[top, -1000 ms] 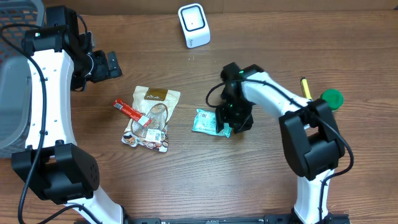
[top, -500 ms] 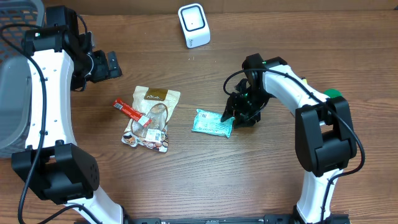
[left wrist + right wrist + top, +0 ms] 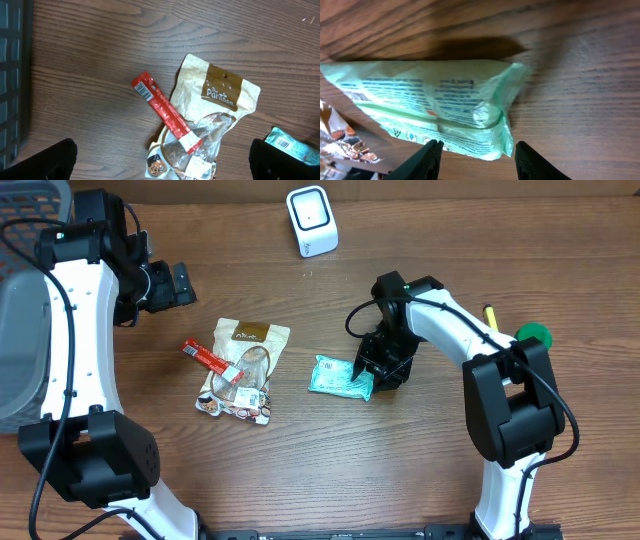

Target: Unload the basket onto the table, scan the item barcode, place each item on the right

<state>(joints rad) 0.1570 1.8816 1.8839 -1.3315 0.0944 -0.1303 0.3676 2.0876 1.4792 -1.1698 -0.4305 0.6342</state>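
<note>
A pale green packet (image 3: 338, 377) lies flat on the wooden table, with fine print on its wrapper (image 3: 430, 105). My right gripper (image 3: 385, 370) hangs low at its right end. In the right wrist view the gripper (image 3: 480, 160) is open, and the packet's crimped end lies close to the right fingertip, with the packet running on past the left one. The white barcode scanner (image 3: 312, 220) stands at the back. My left gripper (image 3: 172, 283) is wide open and high at the left. Its wrist view looks down on a brown snack bag (image 3: 215, 120) and a red stick pack (image 3: 165, 112).
The brown snack bag (image 3: 245, 370) and red stick pack (image 3: 210, 359) lie left of the green packet. A grey basket (image 3: 22, 300) fills the left edge. A yellow pen (image 3: 490, 320) and a green cap (image 3: 534, 335) sit at the right, behind my right arm.
My right gripper swung off to the right of the green packet, then came back to its right end. The packet, the other items and the left arm have stayed put.
</note>
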